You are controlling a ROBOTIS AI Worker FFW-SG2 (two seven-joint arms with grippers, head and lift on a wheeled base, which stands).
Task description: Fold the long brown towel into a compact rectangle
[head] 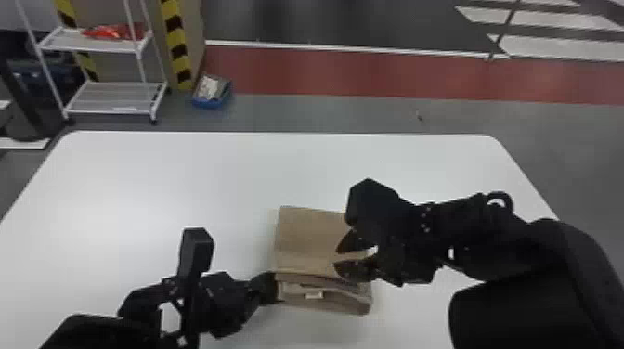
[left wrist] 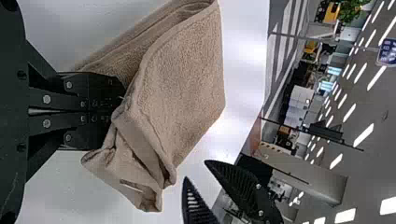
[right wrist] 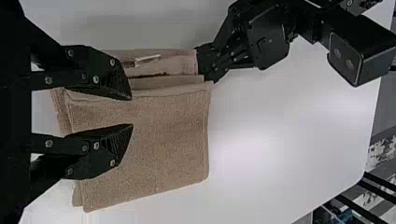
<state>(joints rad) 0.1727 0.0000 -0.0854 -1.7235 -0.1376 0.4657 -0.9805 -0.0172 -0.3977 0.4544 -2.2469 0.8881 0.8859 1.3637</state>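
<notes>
The brown towel (head: pixel 308 239) lies folded into a layered, roughly rectangular stack on the table, its near edge showing loose layers and a small pale tag. At its near left edge is my left gripper (head: pixel 267 288); in the left wrist view the left gripper (left wrist: pixel 116 112) is shut on the folds of the towel (left wrist: pixel 187 88). Over the towel's right part, my right gripper (head: pixel 338 260) stands open. In the right wrist view the right gripper (right wrist: pixel 132 112) has its two fingers apart above the towel (right wrist: pixel 163 140), with nothing between them.
The white table (head: pixel 139 185) extends beyond the towel on every side. Past its far edge stand a white wheeled rack (head: pixel 111 97) and a blue bin (head: pixel 211 93) on the floor.
</notes>
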